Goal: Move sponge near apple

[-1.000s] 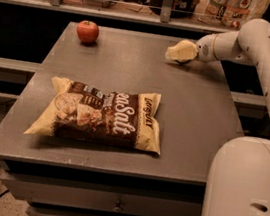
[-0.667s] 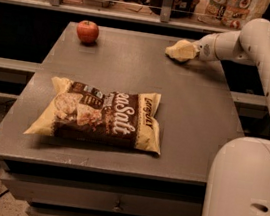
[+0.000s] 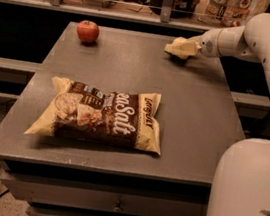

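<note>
The red apple (image 3: 87, 31) sits at the far left of the grey table (image 3: 194, 114). The pale yellow sponge (image 3: 173, 49) is at the far right-centre of the table, held just above the surface with its shadow beneath it. My gripper (image 3: 183, 47) reaches in from the right and is shut on the sponge. The sponge is well to the right of the apple, with bare table between them.
A large yellow-and-brown chip bag (image 3: 101, 115) lies flat in the front middle of the table. A rail and shelf with containers (image 3: 226, 7) run behind the table's far edge. My arm (image 3: 266, 43) and base (image 3: 248, 197) fill the right side.
My gripper has moved slightly left and a little up, closing on the sponge. The apple and the chip bag have not moved.
</note>
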You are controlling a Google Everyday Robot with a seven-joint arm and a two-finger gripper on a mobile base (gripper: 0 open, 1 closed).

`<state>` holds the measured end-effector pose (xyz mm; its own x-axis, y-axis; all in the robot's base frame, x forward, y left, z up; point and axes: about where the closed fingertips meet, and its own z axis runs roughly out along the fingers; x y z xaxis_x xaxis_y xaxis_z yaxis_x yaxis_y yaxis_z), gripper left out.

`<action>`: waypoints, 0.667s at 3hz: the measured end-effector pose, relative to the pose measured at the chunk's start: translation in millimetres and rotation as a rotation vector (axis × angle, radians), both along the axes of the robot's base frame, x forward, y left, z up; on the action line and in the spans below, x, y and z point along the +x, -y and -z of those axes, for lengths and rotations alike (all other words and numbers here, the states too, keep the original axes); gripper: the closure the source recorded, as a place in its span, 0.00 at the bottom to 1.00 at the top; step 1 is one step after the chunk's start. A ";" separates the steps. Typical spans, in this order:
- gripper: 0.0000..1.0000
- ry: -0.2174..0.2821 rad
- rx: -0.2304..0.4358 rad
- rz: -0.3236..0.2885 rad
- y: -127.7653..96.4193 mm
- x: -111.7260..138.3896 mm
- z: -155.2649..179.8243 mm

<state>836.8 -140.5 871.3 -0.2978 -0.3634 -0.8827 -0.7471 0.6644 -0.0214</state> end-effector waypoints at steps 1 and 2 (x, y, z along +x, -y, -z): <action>1.00 0.010 -0.003 -0.008 -0.7 -2.2 -4.4; 1.00 0.080 0.006 -0.268 -93.8 -46.8 -61.8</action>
<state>789.9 -46.7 933.1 -0.1208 -0.4143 -0.9021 -0.8923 0.4435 -0.0842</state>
